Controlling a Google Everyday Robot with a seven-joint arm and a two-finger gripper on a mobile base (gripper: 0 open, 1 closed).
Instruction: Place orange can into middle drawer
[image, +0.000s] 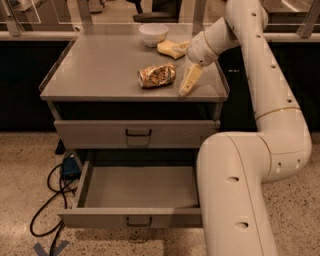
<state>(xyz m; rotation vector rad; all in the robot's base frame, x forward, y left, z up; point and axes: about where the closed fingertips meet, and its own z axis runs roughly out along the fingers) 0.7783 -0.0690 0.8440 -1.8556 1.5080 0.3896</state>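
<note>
The orange can (156, 76), dented and shiny gold-orange with dark marks, lies on its side on the gray cabinet top (95, 75). My gripper (186, 84) hangs from the white arm just to the right of the can, its tip down near the cabinet top, a small gap from the can. It holds nothing that I can see. The middle drawer (134, 219) is pulled out, and its gray inside is bare. Its flat front has a small dark loop handle.
The upper drawer front (100, 134) is shut. A white bowl (153, 34) and a pale yellow sponge (171, 48) sit at the back of the cabinet top. Black cables and a blue box (70, 167) lie on the floor at the left. My arm's bulky white body (235, 200) stands right of the open drawer.
</note>
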